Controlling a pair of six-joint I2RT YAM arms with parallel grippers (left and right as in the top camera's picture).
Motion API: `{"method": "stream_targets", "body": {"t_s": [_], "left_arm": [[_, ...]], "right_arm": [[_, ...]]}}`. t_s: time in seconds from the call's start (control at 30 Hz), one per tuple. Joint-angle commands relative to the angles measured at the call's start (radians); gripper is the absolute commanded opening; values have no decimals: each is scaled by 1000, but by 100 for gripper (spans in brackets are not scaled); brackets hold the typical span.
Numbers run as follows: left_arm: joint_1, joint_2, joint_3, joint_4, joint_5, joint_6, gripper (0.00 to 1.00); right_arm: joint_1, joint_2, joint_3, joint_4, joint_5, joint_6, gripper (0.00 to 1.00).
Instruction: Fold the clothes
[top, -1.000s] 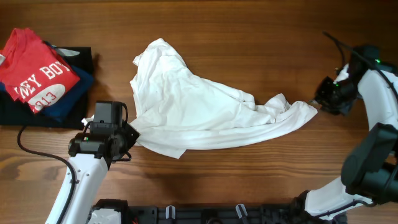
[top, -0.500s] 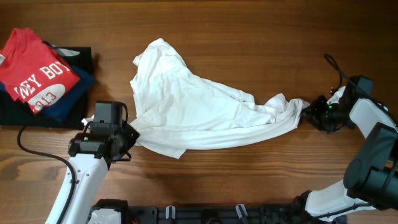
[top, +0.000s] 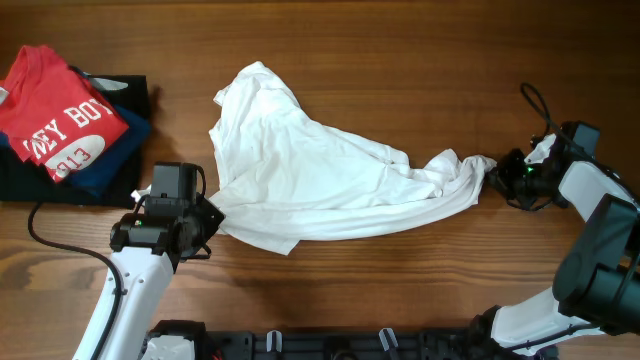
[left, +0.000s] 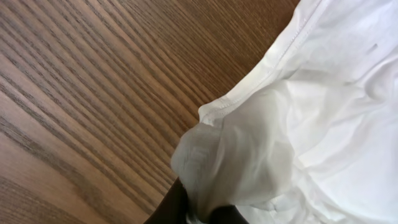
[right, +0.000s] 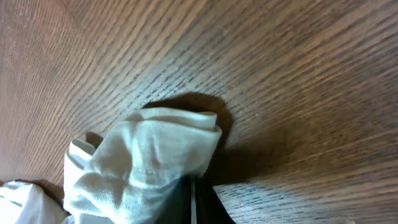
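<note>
left gripper (top: 207, 216) — clenched on T-shirt (top: 300, 170) edge | right gripper (top: 499, 172) — shut, empty, beside the T-shirt edge, jaws mostly hidden

The T-shirt (top: 320, 185) is shown in plain white throughout, its stitched hem included. The table (top: 420, 60) is coloured a warm brown and is streaked with darker wood grain. White lettering is printed on the red shirt (top: 40, 95). A navy garment (top: 108, 165) and a black garment (top: 22, 185) are seen in solid colour. The left arm (top: 120, 295) and the right arm (top: 592, 188) are finished in white with black fittings
</note>
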Motion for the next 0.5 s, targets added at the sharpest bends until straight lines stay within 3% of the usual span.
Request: {"method": "stream_targets", "body": {"t_s": [0.0, 0.13, 0.2, 0.27, 0.3, 0.33, 0.47], "left_arm": [[6, 1, -3, 0, -10, 12, 10], [6, 1, -3, 0, -10, 12, 10], [6, 1, -3, 0, -10, 12, 10], [6, 1, -3, 0, -10, 12, 10], [6, 1, -3, 0, -10, 12, 10], [6, 1, -3, 0, -10, 12, 10], [6, 1, -3, 0, -10, 12, 10]], "right_arm": [[6, -134, 91, -82, -32, -75, 4], [41, -312, 126, -119, -30, -164, 4], [65, -351, 126, -154, 89, -126, 4], [65, -336, 120, -210, 253, -12, 24], [64, -319, 110, -212, 261, -14, 40], [64, -296, 101, -210, 261, -14, 46], [64, -139, 60, -153, 242, 36, 43]]}}
